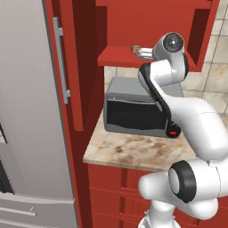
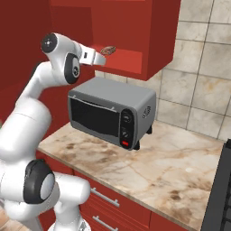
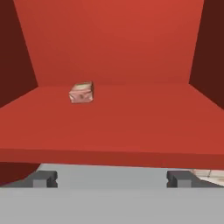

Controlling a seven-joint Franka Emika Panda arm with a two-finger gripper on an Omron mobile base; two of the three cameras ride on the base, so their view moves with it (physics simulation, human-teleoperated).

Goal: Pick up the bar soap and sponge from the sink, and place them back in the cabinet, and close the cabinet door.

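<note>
On the cabinet (image 3: pixel 131 127) shelf, bar soap (image 3: pixel 81 92) beyond the empty, wide-open end effector (image 3: pixel 111 178)

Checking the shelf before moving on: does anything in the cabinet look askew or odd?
Nothing stands out. The bar soap lies flat on the cabinet shelf, apart from the open gripper.

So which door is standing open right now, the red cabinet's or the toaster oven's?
The red cabinet door, swung out beside the fridge, baring the shelf with the bar soap. The toaster oven door sits flush shut.
</note>
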